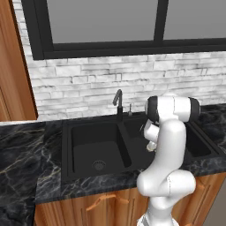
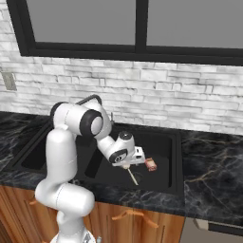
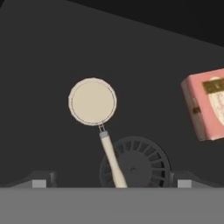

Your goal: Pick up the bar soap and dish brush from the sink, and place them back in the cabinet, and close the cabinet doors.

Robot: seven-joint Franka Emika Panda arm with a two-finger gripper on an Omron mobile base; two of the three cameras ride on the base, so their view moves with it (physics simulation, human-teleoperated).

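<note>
The dish brush [image 3: 92,101] lies on the floor of the black sink's [image 2: 176,161] right basin, its round cream head up in the hand view. Its pale handle [image 3: 112,159] runs down across the round drain [image 3: 140,168]. The pinkish bar soap [image 3: 206,109] lies to its right, apart from it; in the right base view the bar soap [image 2: 151,164] rests just beyond the hand. My gripper [image 3: 113,180] hangs above the brush handle, open, fingertips [image 3: 41,179] wide apart and nothing between them. Reddish-brown wood of the cabinet [image 1: 12,66] fills the far left edge.
A slim black faucet [image 1: 118,103] stands behind the divider between the two basins. The left basin [image 1: 95,148] holds only its drain. Dark marbled counter [image 1: 22,145] flanks the sink, with lower wooden cabinet fronts [image 1: 106,203] beneath and a white brick wall behind.
</note>
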